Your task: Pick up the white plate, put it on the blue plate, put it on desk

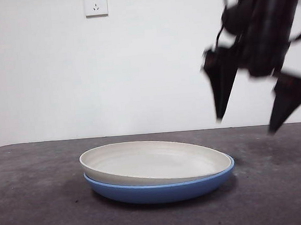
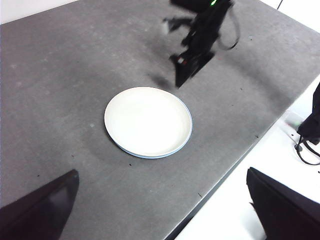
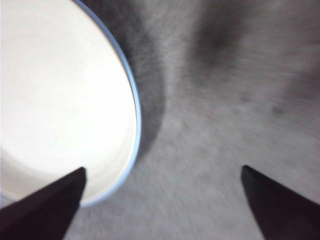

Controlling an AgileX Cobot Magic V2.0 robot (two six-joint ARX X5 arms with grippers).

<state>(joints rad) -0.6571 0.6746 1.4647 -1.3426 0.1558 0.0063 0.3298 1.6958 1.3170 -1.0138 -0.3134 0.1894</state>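
The white plate (image 1: 154, 161) lies nested in the blue plate (image 1: 162, 191) on the desk (image 1: 32, 205). The left wrist view shows the white plate (image 2: 148, 121) with only a thin blue rim (image 2: 150, 156) around it. My right gripper (image 1: 245, 123) is open and empty, in the air above the desk beside the plates' edge; it also shows in the left wrist view (image 2: 181, 72). In the right wrist view the white plate (image 3: 55, 105) and blue rim (image 3: 136, 110) lie beside my open right gripper (image 3: 162, 175). My left gripper (image 2: 160, 192) is open and empty, high above the desk.
A white wall with a socket (image 1: 95, 3) stands behind the desk. The desk's edge (image 2: 240, 160) runs close to the plates in the left wrist view, with white floor and cables (image 2: 307, 145) beyond it.
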